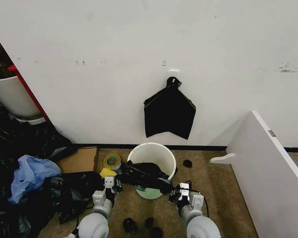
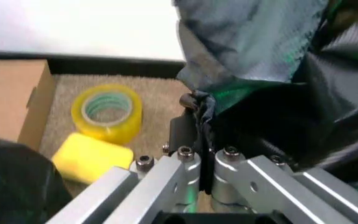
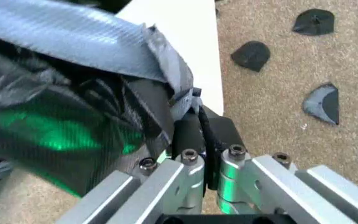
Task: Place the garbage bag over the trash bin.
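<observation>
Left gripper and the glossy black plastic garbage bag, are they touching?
Touching. In the left wrist view, the left gripper has its fingers shut on a pinched fold of the glossy black plastic garbage bag.

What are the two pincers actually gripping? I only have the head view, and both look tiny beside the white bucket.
Observer: In the left wrist view, the left pincer is shut on a bunched edge of the garbage bag.
Operator: And the right one?
Observer: The right pincer is shut on another fold of the bag, close beside the trash bin.
</observation>
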{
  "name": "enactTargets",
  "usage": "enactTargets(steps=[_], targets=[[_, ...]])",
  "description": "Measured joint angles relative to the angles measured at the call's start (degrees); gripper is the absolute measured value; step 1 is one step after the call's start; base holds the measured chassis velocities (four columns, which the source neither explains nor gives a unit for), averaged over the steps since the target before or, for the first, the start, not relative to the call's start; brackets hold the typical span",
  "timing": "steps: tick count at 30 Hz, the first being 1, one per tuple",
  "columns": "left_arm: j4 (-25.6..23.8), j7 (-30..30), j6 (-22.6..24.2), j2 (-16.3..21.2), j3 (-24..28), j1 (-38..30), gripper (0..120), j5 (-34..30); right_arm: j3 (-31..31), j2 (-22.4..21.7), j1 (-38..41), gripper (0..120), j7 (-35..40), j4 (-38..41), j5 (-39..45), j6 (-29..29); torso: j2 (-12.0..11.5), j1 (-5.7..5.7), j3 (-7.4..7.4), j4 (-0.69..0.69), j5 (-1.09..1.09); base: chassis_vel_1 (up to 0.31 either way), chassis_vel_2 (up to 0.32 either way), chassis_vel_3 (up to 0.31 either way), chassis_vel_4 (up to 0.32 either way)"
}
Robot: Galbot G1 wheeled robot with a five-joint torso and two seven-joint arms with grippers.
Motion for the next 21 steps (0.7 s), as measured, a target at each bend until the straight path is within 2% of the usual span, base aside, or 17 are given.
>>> enactTargets(steps=[3, 5, 9, 11, 16, 17, 21], targets=[[-3.2, 0.7, 0.6, 2.0, -1.6, 2.1, 13, 0.5, 0.2, -1.1, -2.0, 13, -1.8, 1.5, -2.6, 1.2, 0.0, 0.0, 0.0, 0.01, 0.02, 0.0, 0.0, 0.0, 0.0], [-4.1, 1.0, 0.6, 2.5, -2.2, 2.8, 16, 0.9, 0.2, -1.6, -2.8, 16, -2.4, 2.2, -3.3, 1.7, 0.0, 0.0, 0.0, 0.0, 0.01, 0.0, 0.0, 0.0, 0.0], [-8.1, 2.2, -0.5, 5.2, -4.2, 6.2, 35, 2.8, 0.9, -3.6, -7.1, 35, -6.2, 4.6, -8.7, 5.3, 0.0, 0.0, -0.01, 0.0, 0.02, 0.0, 0.0, 0.0, 0.0], [-8.7, 2.5, -0.8, 5.6, -4.3, 6.9, 38, 3.0, 1.0, -3.9, -8.0, 38, -7.1, 5.0, -9.9, 6.0, 0.0, 0.0, -0.01, -0.01, 0.0, 0.0, 0.0, 0.0, 0.0], [-12.0, 4.4, -2.3, 8.4, -5.4, 14.1, 61, 3.4, 2.0, -4.6, -11.7, 61, -8.7, 7.0, -14.9, 9.4, 0.0, -0.01, -0.01, 0.0, 0.01, 0.0, 0.0, 0.0, 0.0], [-12.0, 4.4, -2.3, 8.4, -5.4, 14.1, 61, 3.4, 2.0, -4.6, -11.7, 61, -8.7, 7.0, -14.9, 9.4, 0.0, -0.01, -0.01, 0.0, 0.01, 0.0, 0.0, 0.0, 0.0], [-13.1, 6.0, -4.7, 10.1, -6.2, 19.1, 77, 2.3, 2.5, -4.8, -13.4, 78, -8.8, 8.6, -15.1, 9.8, 0.0, -0.01, -0.01, 0.01, 0.01, 0.0, 0.0, 0.0, 0.0]])
